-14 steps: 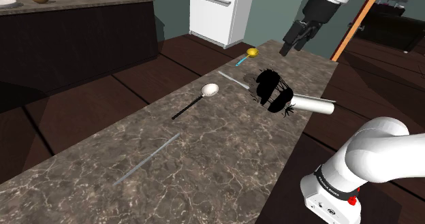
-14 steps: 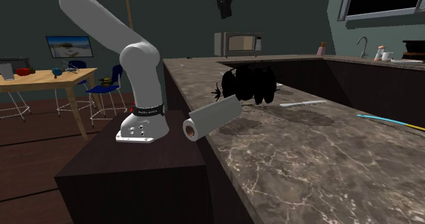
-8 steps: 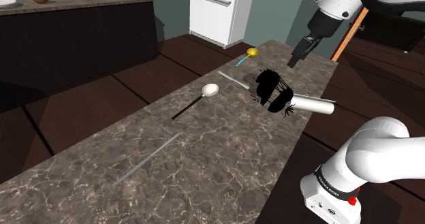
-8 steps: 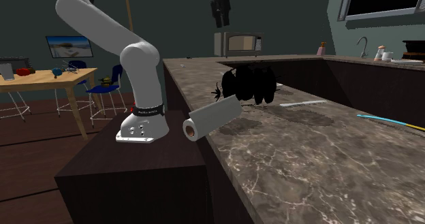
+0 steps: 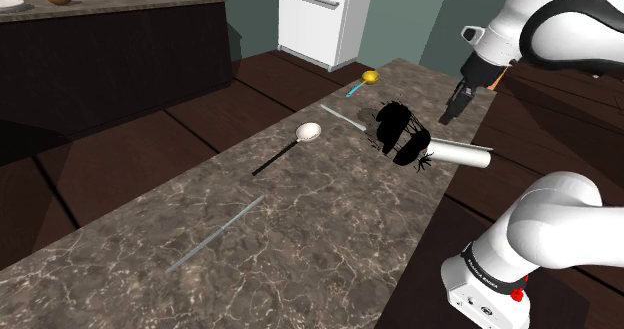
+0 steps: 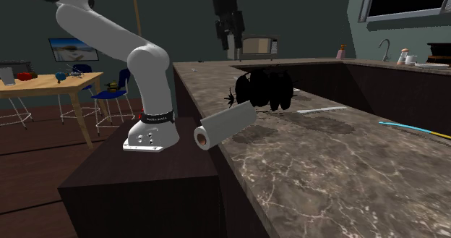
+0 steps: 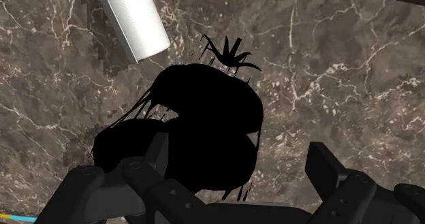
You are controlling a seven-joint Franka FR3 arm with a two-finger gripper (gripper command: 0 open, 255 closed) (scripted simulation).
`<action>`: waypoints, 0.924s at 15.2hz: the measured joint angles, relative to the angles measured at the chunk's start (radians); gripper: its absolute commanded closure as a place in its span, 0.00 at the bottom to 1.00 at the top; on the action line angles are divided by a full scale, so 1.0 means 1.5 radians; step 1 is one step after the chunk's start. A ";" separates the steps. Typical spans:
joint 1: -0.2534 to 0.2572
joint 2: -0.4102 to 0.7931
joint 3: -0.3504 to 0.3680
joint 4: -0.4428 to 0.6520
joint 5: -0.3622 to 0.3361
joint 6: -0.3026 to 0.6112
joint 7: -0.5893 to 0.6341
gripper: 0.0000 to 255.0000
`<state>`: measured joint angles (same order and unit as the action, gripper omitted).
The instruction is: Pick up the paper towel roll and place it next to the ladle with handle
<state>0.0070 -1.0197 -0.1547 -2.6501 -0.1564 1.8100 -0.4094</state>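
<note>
The paper towel roll [image 5: 462,154] is a white cylinder lying on its side at the counter edge nearest the stand, one end jutting past the edge [image 6: 225,126]. The ladle [image 5: 308,132] has a white bowl and a thin dark handle, and lies mid-counter towards the shoulder view's left. My black gripper [image 5: 450,114] hangs open in the air above the counter's edge, beyond the roll and apart from it [image 6: 233,48]. In the wrist view its fingers [image 7: 146,167] stand wide apart with nothing between them, and the roll [image 7: 133,18] lies past a black shape.
A pure black spiky shape [image 5: 400,135] sits on the counter close to the roll's inner end [image 7: 197,131]. A silver utensil [image 5: 343,117], a yellow-bowled spoon with a blue handle [image 5: 368,78] and a long thin grey rod [image 5: 220,232] also lie on the marble counter [image 5: 300,237].
The arm has swung towards the shoulder view's right and come down, bringing the gripper lower over the counter's edge near the roll. The fingers stay open. Nothing on the counter moved.
</note>
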 measured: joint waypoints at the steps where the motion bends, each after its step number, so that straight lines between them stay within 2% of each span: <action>1: -0.003 -0.009 -0.014 -0.013 -0.016 0.004 -0.025 0.00; 6: -0.026 -0.019 -0.105 -0.068 -0.110 0.054 -0.159 0.00; 14: -0.052 0.045 -0.257 -0.098 -0.261 0.171 -0.354 0.00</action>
<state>-0.0710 -0.9526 -0.5403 -2.7973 -0.5472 2.0671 -0.9406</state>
